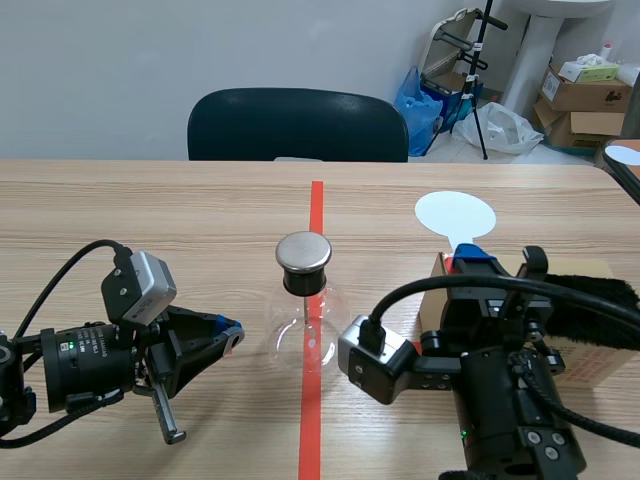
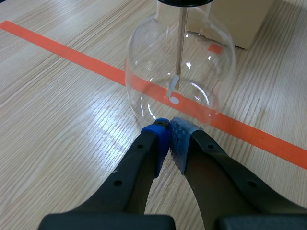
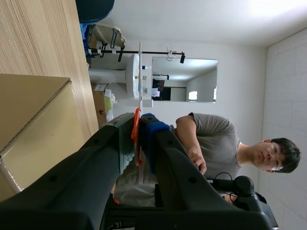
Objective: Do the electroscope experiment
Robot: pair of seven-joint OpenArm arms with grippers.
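Readying white paddle (image 1: 455, 213) for electroscope (image 1: 303, 253)
Pinched by handle (image 3: 136, 120) in right gripper (image 1: 462, 262), disc free to touch; left gripper (image 2: 169, 132) closed empty just short.

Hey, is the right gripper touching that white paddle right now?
Touching. The right wrist view shows the right gripper clamped on the orange handle of the white paddle.

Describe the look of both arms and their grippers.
Both arms are black and chunky. The left gripper has two thick black fingers tipped with blue dotted pads. The right gripper has one blue and one grey-green pad. Each wrist carries a silver-grey camera box fed by a thick black cable. A small green light glows on each arm body.
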